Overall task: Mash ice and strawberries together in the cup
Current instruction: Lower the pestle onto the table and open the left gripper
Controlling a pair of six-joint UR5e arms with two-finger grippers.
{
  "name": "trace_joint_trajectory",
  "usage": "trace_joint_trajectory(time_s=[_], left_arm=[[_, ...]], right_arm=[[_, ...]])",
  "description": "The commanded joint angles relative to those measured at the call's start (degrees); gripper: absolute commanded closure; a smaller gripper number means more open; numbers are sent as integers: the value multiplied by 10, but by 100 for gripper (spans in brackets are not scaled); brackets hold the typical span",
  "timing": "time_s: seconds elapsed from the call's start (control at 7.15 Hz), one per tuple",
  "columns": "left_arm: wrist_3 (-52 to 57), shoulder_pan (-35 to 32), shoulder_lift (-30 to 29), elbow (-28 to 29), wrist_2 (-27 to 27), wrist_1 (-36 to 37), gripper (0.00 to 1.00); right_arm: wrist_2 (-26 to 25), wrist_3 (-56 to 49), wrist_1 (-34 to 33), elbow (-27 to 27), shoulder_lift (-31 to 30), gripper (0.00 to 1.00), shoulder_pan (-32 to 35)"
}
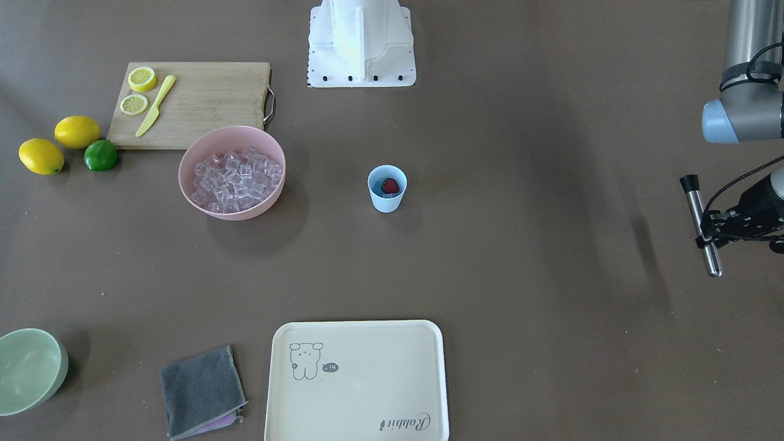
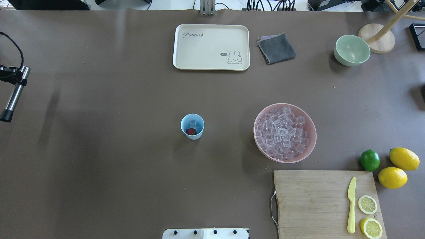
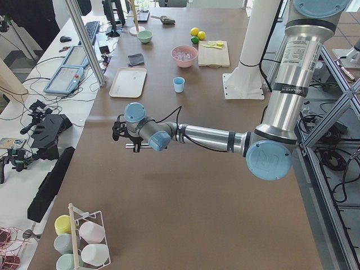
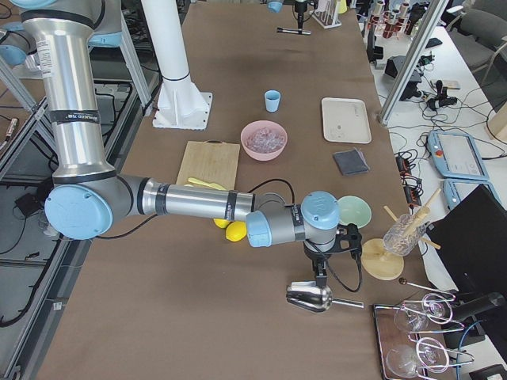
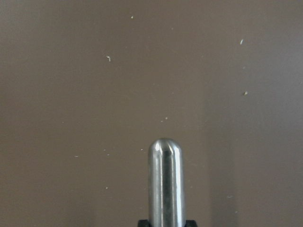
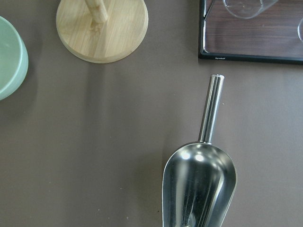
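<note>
The pale-blue cup (image 1: 387, 188) stands mid-table, also in the overhead view (image 2: 192, 126). Inside it lie a red strawberry (image 2: 191, 131) and some clear ice (image 2: 193, 124). Many more ice cubes (image 2: 283, 132) fill the pink bowl (image 2: 308, 146). My left gripper (image 2: 13, 76) is far off to the table's left side, shut on a steel muddler (image 2: 12, 99) with a black tip, held above the table; its rounded end shows in the left wrist view (image 5: 165, 184). My right gripper (image 4: 321, 265) hovers over a metal scoop (image 6: 199, 189) lying on the table; I cannot tell whether it is open or shut.
A cream tray (image 2: 211, 46), grey cloth (image 2: 276, 48) and pale-green bowl (image 2: 352, 49) lie at the far side. A wooden cutting board (image 2: 308, 202) holds a yellow knife (image 2: 351, 204) and lemon pieces. Two lemons (image 2: 398, 166) and a lime (image 2: 370, 160) lie beside it. A wooden stand base (image 6: 102, 28).
</note>
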Motion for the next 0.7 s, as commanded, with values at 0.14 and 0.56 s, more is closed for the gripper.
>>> trace_joint_trajectory(time_s=[0.14, 0.56], left_arm=[[3, 0, 112, -64, 4, -29, 100], [-57, 25, 133, -59, 26, -85, 100]], right_arm=[[-6, 0, -2, -3, 1, 0, 0], [-6, 0, -5, -5, 3, 0, -1]])
